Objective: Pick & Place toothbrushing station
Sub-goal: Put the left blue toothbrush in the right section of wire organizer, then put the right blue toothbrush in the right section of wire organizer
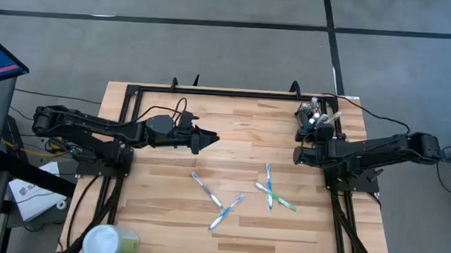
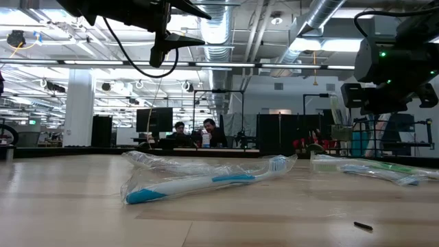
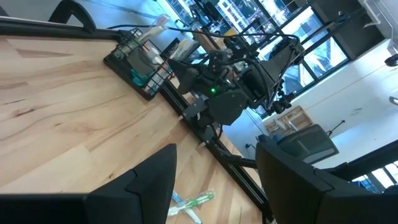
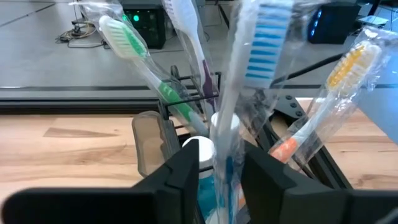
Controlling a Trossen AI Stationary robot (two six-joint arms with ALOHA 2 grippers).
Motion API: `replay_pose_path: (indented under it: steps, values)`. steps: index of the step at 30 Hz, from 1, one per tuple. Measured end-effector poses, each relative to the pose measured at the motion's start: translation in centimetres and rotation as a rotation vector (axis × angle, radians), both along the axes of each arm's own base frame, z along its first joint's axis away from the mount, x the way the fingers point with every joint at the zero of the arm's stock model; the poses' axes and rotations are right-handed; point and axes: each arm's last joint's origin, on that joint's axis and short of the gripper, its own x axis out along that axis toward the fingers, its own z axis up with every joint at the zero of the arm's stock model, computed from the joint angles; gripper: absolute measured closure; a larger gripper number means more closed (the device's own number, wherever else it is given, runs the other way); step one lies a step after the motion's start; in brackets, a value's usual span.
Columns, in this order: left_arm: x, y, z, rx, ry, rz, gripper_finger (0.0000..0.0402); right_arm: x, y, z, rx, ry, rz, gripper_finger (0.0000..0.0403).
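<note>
The toothbrushing station [image 1: 313, 112], a small black wire holder, stands at the table's far right corner and also shows in the left wrist view [image 3: 140, 62]. Several wrapped toothbrushes stand in it: a green one [image 4: 134, 50], a blue one [image 4: 261, 56] and an orange-yellow one [image 4: 336, 81]. My right gripper [image 4: 221, 180] is at the station [image 1: 311, 130], open, one finger on each side of the blue toothbrush's handle. My left gripper [image 1: 211, 138] hangs open above the table's middle with nothing between its fingers [image 3: 217, 186]. My right gripper stands with its fingers [image 4: 180, 180] on either side of the blue toothbrush's wrapped handle [image 4: 225, 155], low on the handle, coming from the near side. The brush stands upright in the station. Whether the fingers touch the wrapper I cannot tell.
Several wrapped toothbrushes lie on the wooden table near its middle and right [image 1: 206, 188] [image 1: 226, 211] [image 1: 269, 184] [image 1: 282, 201]. A pale-green cup with a white lid [image 1: 108, 242] stands at the near left corner. A black frame [image 1: 212, 91] runs along the table's edges.
</note>
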Motion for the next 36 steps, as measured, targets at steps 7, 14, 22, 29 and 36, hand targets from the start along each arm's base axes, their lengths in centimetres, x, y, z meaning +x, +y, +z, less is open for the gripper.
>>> replay_pose_path:
  steps: [7,14,22,29,36]
  values:
    - [0.0,0.0,0.0,0.000,0.001,0.001,0.0188,0.2,0.0,0.4,-0.004,-0.007,0.000,0.0256]
    - [0.0,0.1,0.0,0.000,0.001,0.004,0.0188,0.7,0.0,1.6,-0.009,0.017,0.007,0.0213]
    - [0.0,0.1,0.0,0.005,0.002,0.003,0.0188,1.1,0.0,2.6,0.050,-0.002,0.011,0.0180]
    - [0.0,0.1,0.0,0.007,0.002,0.003,0.0188,0.9,0.2,3.1,0.110,-0.005,0.008,0.0177]
    - [0.0,0.1,0.0,0.007,0.002,0.003,0.0188,-0.1,0.6,4.6,0.199,-0.033,0.016,0.0177]
